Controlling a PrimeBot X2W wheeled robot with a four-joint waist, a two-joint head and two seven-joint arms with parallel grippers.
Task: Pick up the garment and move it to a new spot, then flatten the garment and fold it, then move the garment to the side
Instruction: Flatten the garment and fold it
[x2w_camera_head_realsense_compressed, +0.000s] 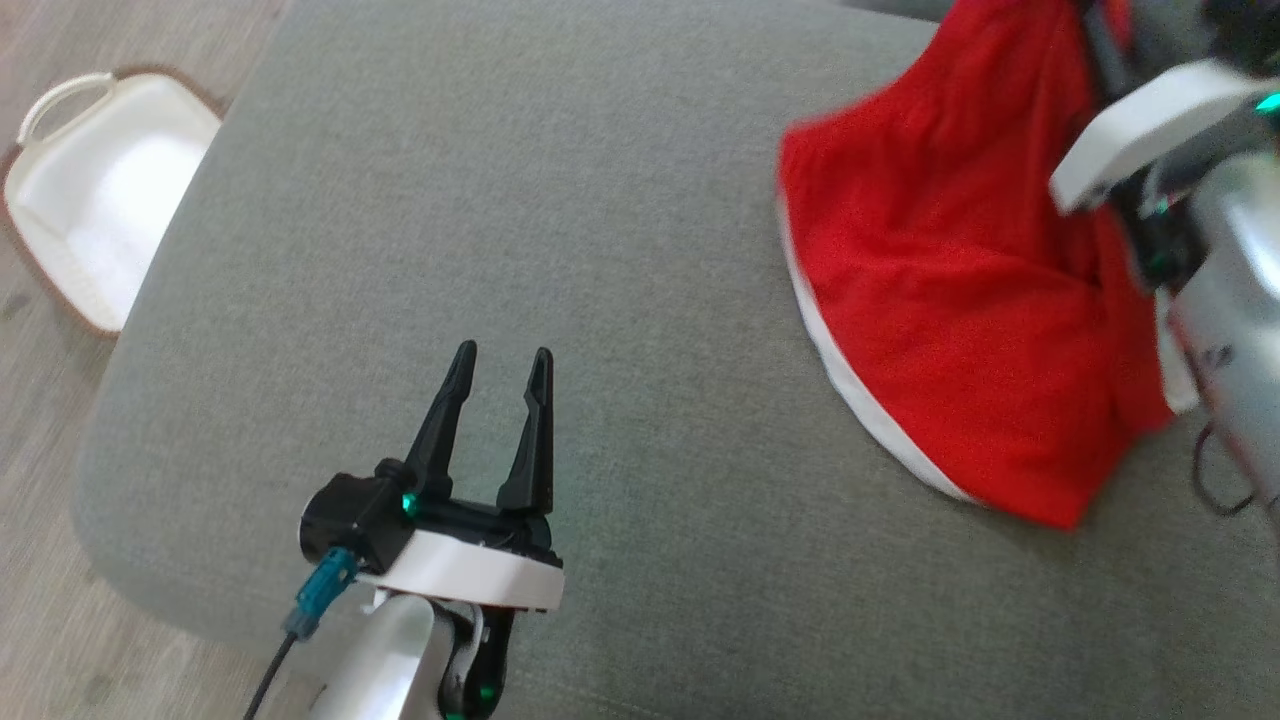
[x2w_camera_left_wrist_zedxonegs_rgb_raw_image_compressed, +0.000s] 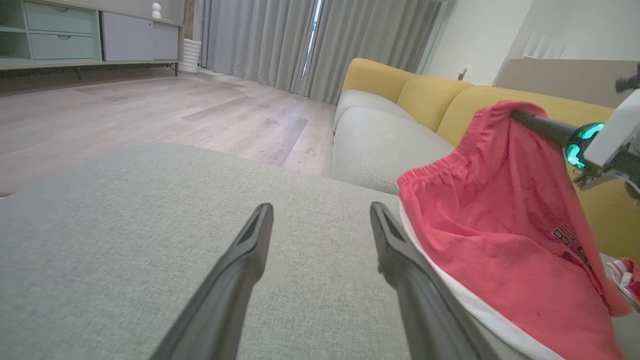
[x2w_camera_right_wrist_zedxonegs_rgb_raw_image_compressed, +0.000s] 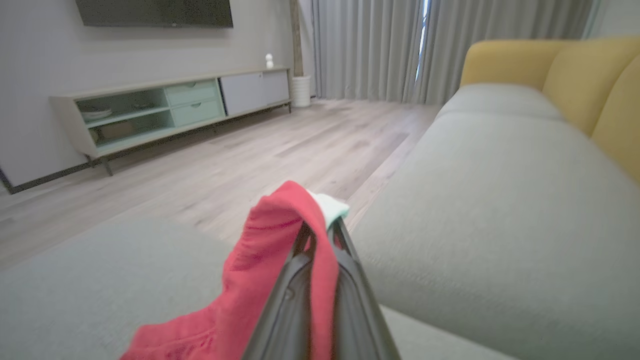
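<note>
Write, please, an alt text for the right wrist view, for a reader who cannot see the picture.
The shut right hand grips a red garment by a fold, above grey sofa cushions. Behind lie a pale wooden floor, a low cabinet and grey curtains.

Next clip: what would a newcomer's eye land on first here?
The red garment stands out at the right of the grey cushion, its top pinched in the shut right hand and held up, its white-edged hem on the cushion. The left hand hovers open over the cushion's bare near side, and a white basket sits on the floor at far left.
</note>
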